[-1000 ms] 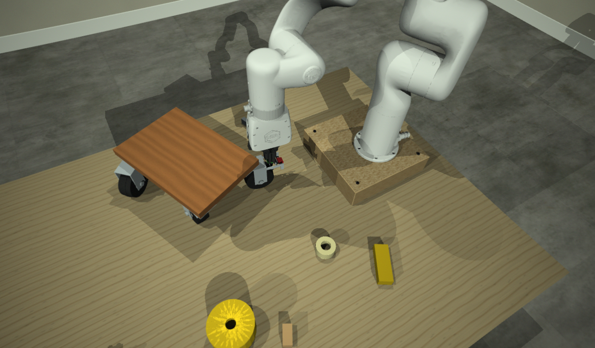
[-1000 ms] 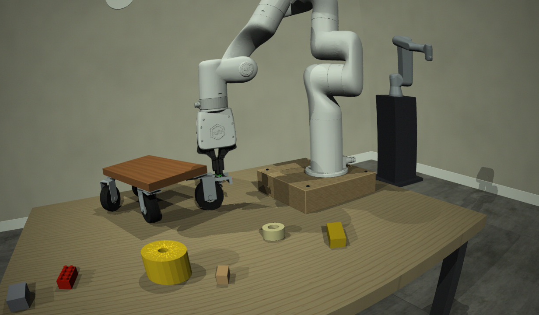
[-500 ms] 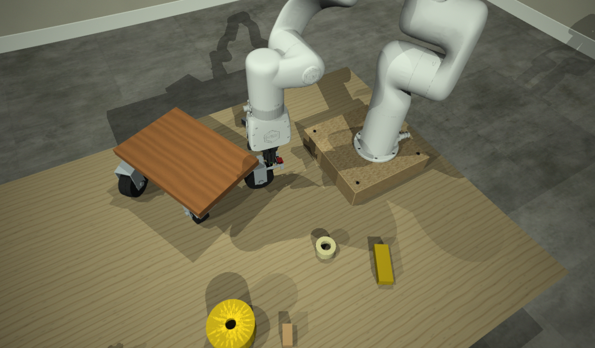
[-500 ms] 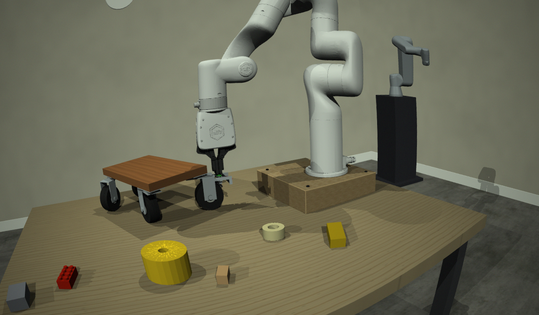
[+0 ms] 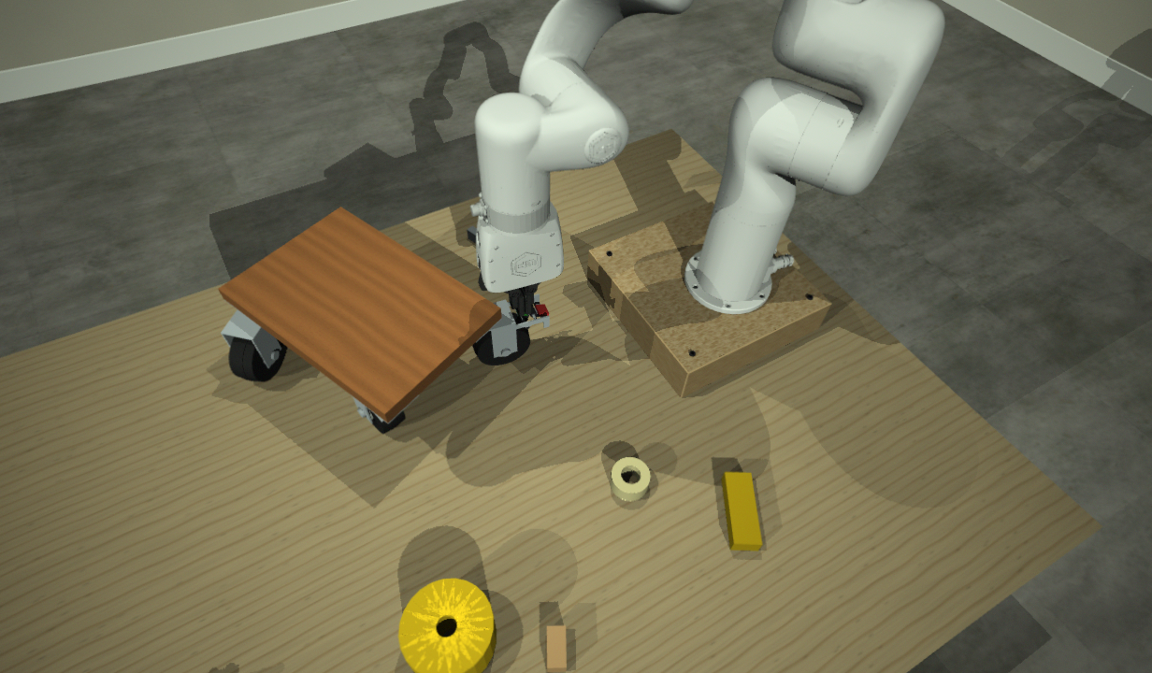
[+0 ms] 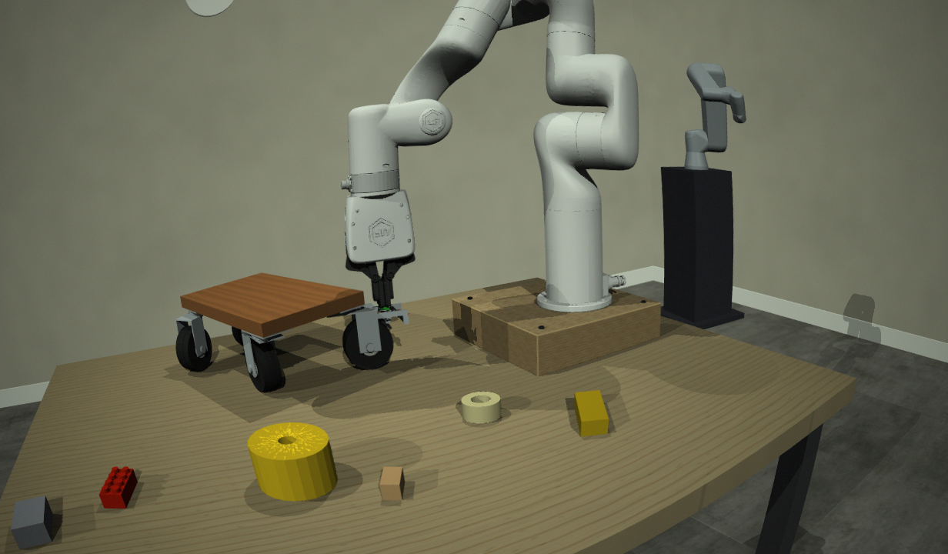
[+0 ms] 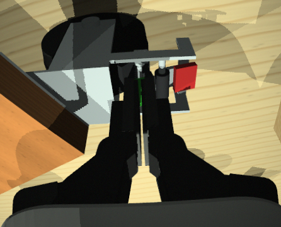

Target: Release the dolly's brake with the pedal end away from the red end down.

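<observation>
The dolly (image 5: pixel 353 305) has a brown wooden deck on four black casters and stands on the table at the left; it also shows in the exterior view (image 6: pixel 270 299). The caster (image 6: pixel 367 342) at its corner nearest the arm's base carries the brake pedal (image 7: pixel 166 77). The pedal's red end (image 7: pixel 185 77) shows at the right in the wrist view and in the top view (image 5: pixel 543 311). My gripper (image 7: pixel 140 96) is shut with nothing in it. Its tips (image 6: pixel 385 304) press down on the pedal's green end, which they mostly hide.
The arm's wooden base block (image 5: pixel 705 301) stands right of the dolly. Nearer the front lie a cream ring (image 5: pixel 632 473), a yellow bar (image 5: pixel 742 510), a yellow cylinder (image 5: pixel 446 625) and a small tan block (image 5: pixel 555 646). A red brick (image 6: pixel 118 487) and grey cube (image 6: pixel 31 521) sit front left.
</observation>
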